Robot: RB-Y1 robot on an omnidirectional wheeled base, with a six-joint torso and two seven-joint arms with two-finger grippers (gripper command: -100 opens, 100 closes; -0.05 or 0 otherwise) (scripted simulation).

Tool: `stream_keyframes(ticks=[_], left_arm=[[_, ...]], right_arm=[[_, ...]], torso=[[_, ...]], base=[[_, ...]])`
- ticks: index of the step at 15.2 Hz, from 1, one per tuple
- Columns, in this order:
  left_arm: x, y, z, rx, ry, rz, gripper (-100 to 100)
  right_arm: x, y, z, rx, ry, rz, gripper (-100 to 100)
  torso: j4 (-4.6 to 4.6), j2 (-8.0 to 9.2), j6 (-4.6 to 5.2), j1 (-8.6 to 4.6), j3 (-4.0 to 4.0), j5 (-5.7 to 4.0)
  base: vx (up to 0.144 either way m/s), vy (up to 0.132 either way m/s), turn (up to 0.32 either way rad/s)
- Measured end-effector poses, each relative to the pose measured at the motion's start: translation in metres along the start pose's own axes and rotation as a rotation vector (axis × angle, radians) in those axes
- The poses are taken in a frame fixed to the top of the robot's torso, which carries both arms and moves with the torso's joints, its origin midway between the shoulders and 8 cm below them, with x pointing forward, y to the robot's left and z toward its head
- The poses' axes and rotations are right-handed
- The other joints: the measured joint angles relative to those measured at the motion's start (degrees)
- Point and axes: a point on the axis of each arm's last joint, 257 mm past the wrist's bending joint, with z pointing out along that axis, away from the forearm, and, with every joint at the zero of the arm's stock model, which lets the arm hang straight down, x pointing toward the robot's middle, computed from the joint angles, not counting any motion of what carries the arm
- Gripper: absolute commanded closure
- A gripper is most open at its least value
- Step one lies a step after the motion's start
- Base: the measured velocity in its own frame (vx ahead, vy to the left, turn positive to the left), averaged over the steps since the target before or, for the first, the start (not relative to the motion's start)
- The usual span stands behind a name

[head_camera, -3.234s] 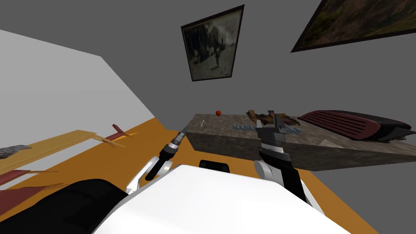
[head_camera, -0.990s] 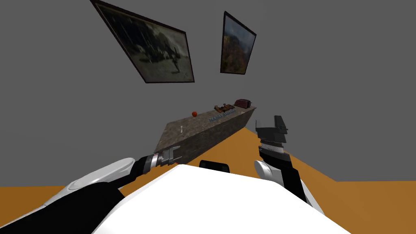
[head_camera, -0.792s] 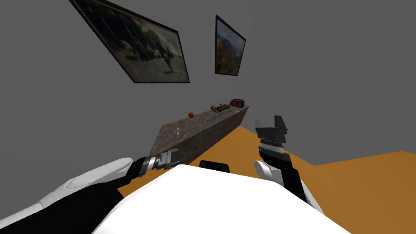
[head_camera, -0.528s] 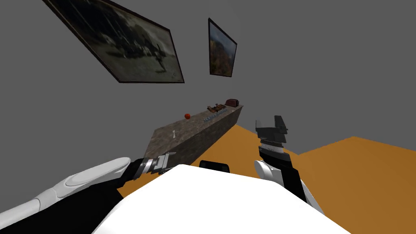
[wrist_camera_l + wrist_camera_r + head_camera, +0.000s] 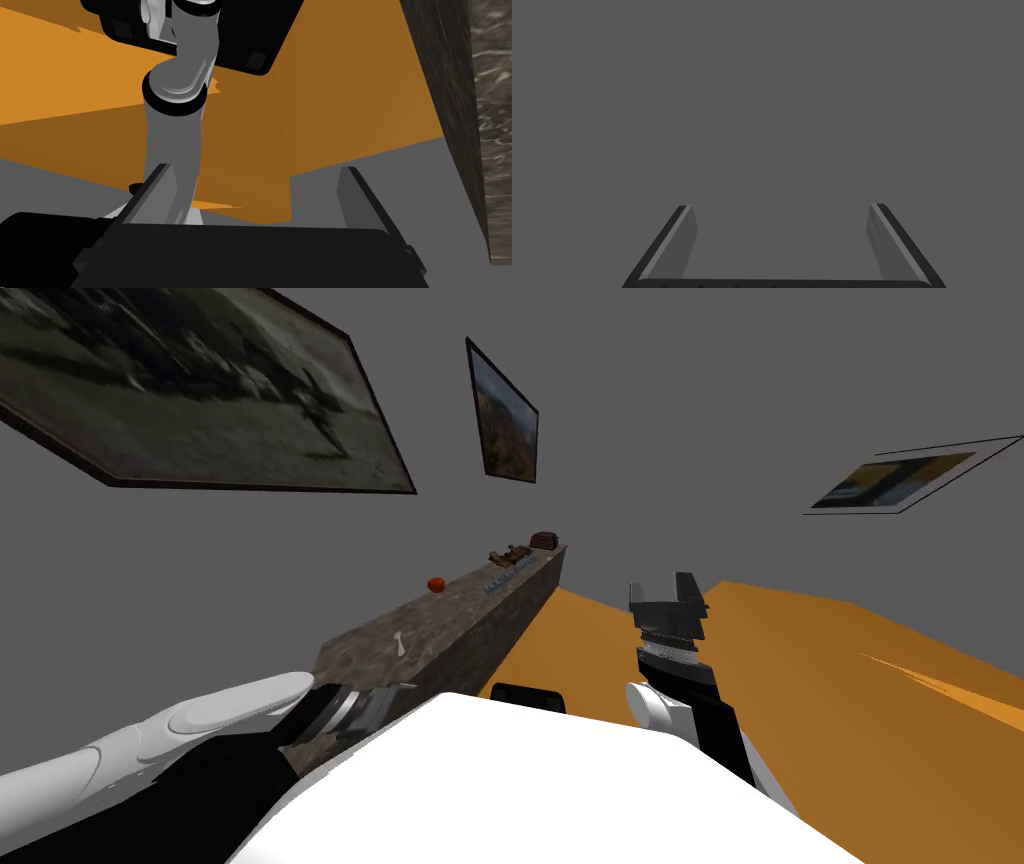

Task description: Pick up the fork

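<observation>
A small white fork (image 5: 400,641) lies on the near stretch of a long, mottled brown-grey counter (image 5: 455,618) that runs along the grey wall. My left gripper (image 5: 403,692) hangs low at the counter's near end, above the level of its top and short of the fork. In the left wrist view the left gripper (image 5: 255,175) is open with nothing between its fingers, and the counter's dark side (image 5: 450,100) stands close beside it. My right gripper (image 5: 666,591) is raised off the counter over the orange floor. In the right wrist view it (image 5: 779,207) is open and empty.
Farther along the counter sit a red ball-like thing (image 5: 436,585), a bluish strip (image 5: 497,584), a brown object (image 5: 510,556) and a dark red appliance (image 5: 544,539). Framed pictures hang on the walls. Orange floor (image 5: 800,688) spreads to the right.
My view has swung, so the counter has slid left and closer in the picture. My left hand has sunk lower against the counter's near end. The right arm has held still.
</observation>
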Motion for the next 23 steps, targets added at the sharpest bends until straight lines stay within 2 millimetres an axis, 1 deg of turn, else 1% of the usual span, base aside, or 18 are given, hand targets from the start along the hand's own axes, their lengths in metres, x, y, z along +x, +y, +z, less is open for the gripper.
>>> stream_keyframes(ticks=[4,7,10,11,15,19,20,23], left_arm=[[0.037,-0.018,-0.014,0.096,0.107,0.083,-100],[0.058,-0.029,-0.023,0.168,0.173,0.141,-100],[0.079,-0.039,-0.037,0.240,0.236,0.194,-100],[0.090,-0.042,-0.043,0.271,0.264,0.216,-100],[0.121,-0.056,-0.065,0.379,0.346,0.286,-100],[0.144,-0.072,-0.087,0.463,0.400,0.329,-100],[0.146,-0.073,-0.088,0.468,0.403,0.334,-100],[0.150,-0.086,-0.084,0.460,0.405,0.324,-100]], right_arm=[[0.000,0.000,0.000,0.000,0.000,0.000,0],[0.000,0.000,0.000,0.000,0.000,0.000,0],[0.000,0.000,0.000,0.000,0.000,0.000,0],[0.000,0.000,0.000,0.000,0.000,0.000,0],[0.000,0.000,0.000,0.000,0.000,0.000,0],[0.000,0.000,0.000,0.000,0.000,0.000,0],[0.000,0.000,0.000,0.000,0.000,0.000,0],[0.000,0.000,0.000,0.000,0.000,0.000,0]], torso=[[-0.01,-0.05,-0.02,0.08,-0.03,0.01],[-0.02,-0.12,-0.06,0.04,-0.07,0.01],[-0.03,-0.13,-0.01,0.06,-0.08,0.01],[-0.03,-0.14,-0.02,0.16,-0.08,0.03],[-0.04,-0.20,-0.02,0.24,-0.11,0.05],[-0.04,-0.21,-0.06,0.10,-0.12,0.02],[-0.03,-0.19,-0.12,-0.01,-0.10,0.01],[-0.01,-0.13,-0.14,-0.46,-0.07,-0.09]], base=[[0.022,0.108,-0.385],[0.026,0.106,-0.389],[0.017,0.123,-0.389],[0.011,0.143,-0.304],[0.017,0.146,-0.396],[0.008,0.111,-0.233],[-0.003,0.029,-0.082],[-0.007,-0.012,-0.078]])
